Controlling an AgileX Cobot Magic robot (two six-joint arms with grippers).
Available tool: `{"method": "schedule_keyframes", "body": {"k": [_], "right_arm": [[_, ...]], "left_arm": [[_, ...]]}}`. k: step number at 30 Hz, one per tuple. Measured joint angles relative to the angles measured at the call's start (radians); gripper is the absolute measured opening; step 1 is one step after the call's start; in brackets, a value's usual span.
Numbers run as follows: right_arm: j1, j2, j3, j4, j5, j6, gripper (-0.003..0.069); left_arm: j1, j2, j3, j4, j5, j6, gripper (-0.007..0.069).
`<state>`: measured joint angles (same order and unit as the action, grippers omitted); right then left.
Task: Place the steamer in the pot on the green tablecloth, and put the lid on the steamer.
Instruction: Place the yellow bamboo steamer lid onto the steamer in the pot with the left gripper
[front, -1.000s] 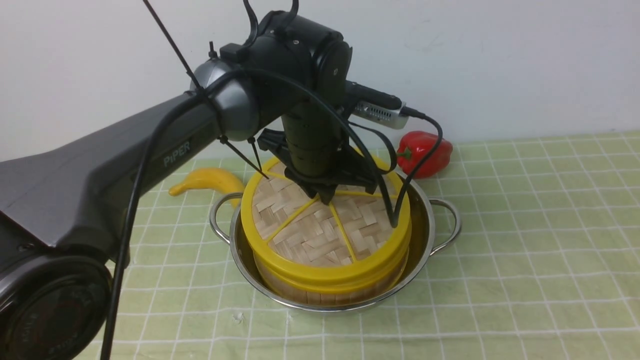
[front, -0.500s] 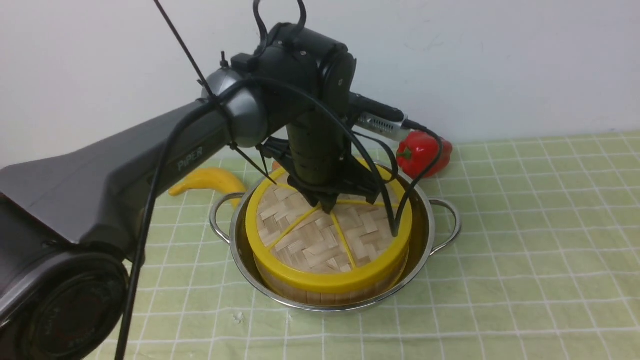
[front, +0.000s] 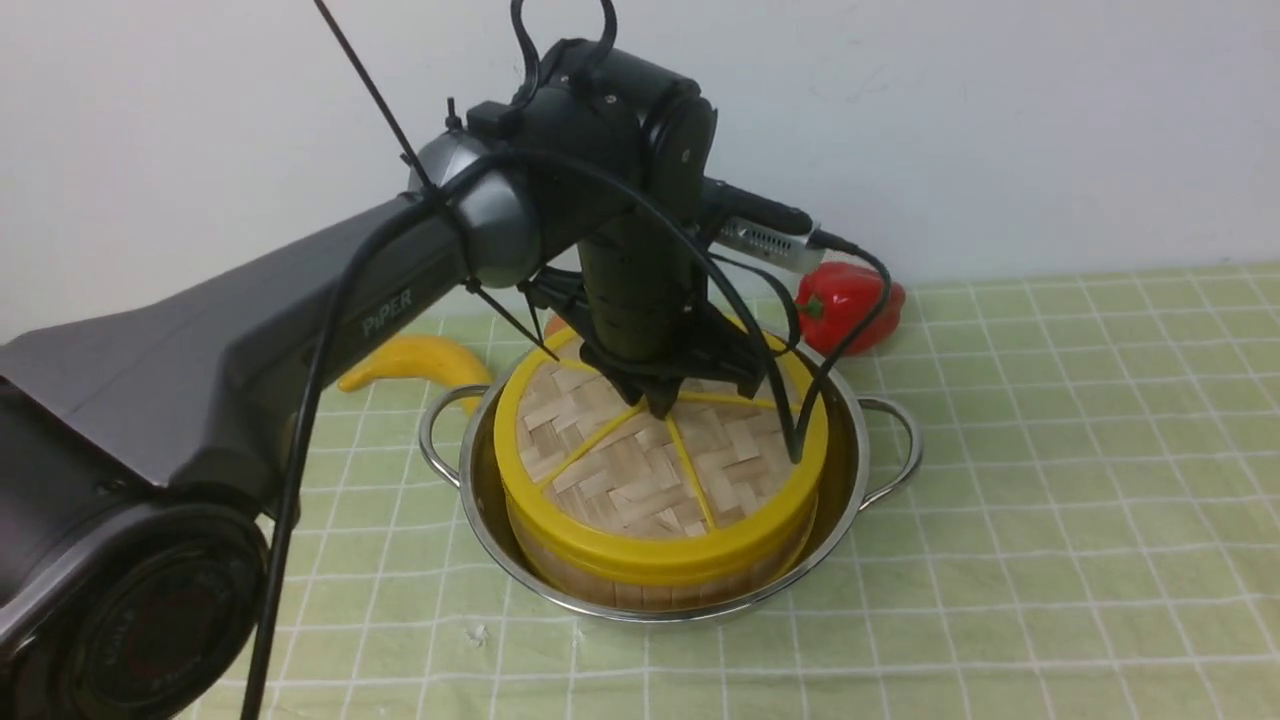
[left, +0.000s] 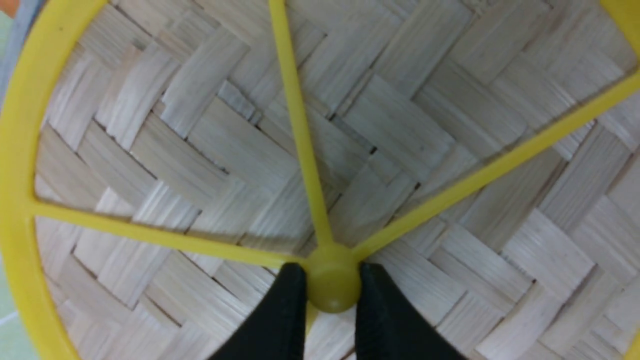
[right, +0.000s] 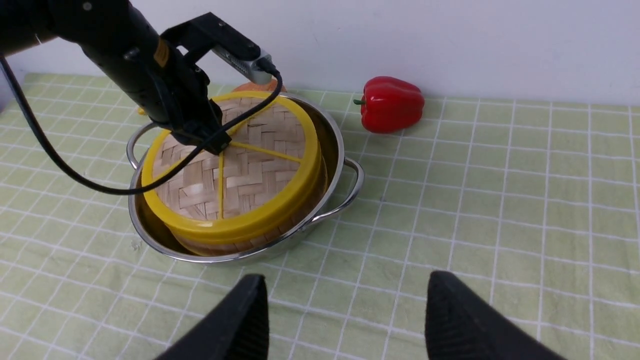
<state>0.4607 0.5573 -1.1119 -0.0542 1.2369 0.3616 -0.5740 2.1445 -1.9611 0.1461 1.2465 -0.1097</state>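
Note:
The lid (front: 640, 470), a woven disc with a yellow rim and spokes, lies on top of the steamer (front: 600, 585), whose bamboo wall shows below the rim. The steamer stands in the steel pot (front: 855, 470) on the green tablecloth (front: 1050, 450). My left gripper (front: 660, 405) points down at the lid's centre. In the left wrist view my left gripper (left: 331, 270) is shut on the lid's yellow hub (left: 332, 292), one black finger on each side. My right gripper (right: 345, 300) is open and empty over bare cloth, well away from the pot (right: 332, 145). The steamer's contents are hidden.
A red bell pepper (front: 850, 305) lies behind the pot to the right, near the wall. A yellow banana (front: 415, 362) lies behind the pot to the left. An orange object (right: 260, 86) shows just behind the pot. The left arm's cables hang over the lid.
My left gripper has carried the lid a little to the right and down, so that it now sits more squarely on the steamer. The pot and steamer have not moved.

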Motion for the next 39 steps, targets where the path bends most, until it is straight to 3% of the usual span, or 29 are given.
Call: {"method": "schedule_keyframes", "body": {"k": [28, 39], "right_arm": [[0.000, 0.000, 0.000, 0.001, 0.000, 0.000, 0.0421], [0.000, 0.000, 0.000, 0.000, 0.000, 0.000, 0.0421]], "left_arm": [[0.000, 0.053, -0.047, -0.022, -0.025, 0.008, 0.0117], [0.000, 0.018, 0.022, -0.019, -0.052, 0.008, 0.0117]]}}
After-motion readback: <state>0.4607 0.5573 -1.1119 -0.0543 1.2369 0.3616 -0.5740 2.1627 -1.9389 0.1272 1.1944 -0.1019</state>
